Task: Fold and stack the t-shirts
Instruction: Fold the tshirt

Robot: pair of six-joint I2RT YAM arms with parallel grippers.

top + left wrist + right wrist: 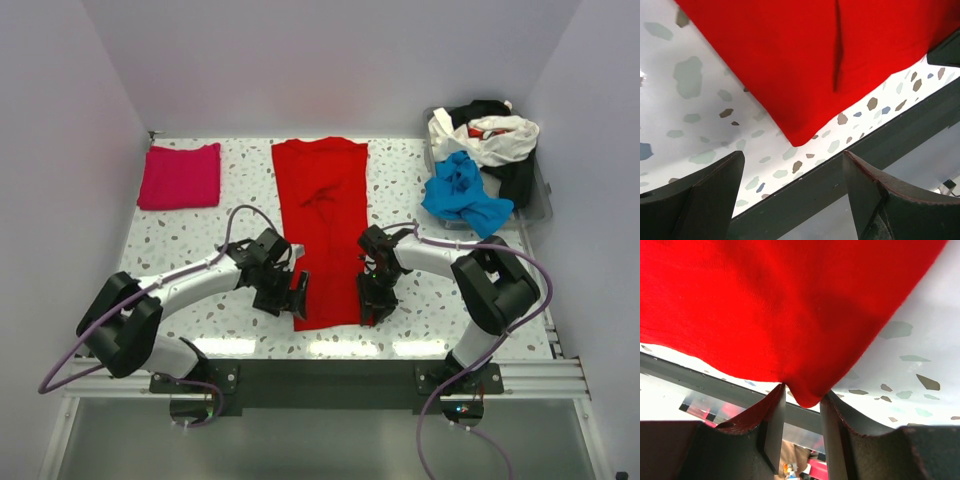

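The red t-shirt (320, 215) lies folded into a long strip down the middle of the table (180, 250). My right gripper (372, 300) is at its near right corner. In the right wrist view the red corner (780, 305) sags between both fingertips, with the right gripper (802, 395) part open around it. My left gripper (297, 297) sits by the near left corner. In the left wrist view the left gripper (792, 160) stands open a little short of the red cloth (790, 60), nothing between its fingers. A folded magenta-pink t-shirt (180, 176) rests at the back left.
A clear bin (543, 205) at the back right holds a heap of crumpled shirts: a blue one (462, 195), a white one (490, 140) and a black one (515, 180). The table's dark front rail (320, 385) runs just in front of both grippers.
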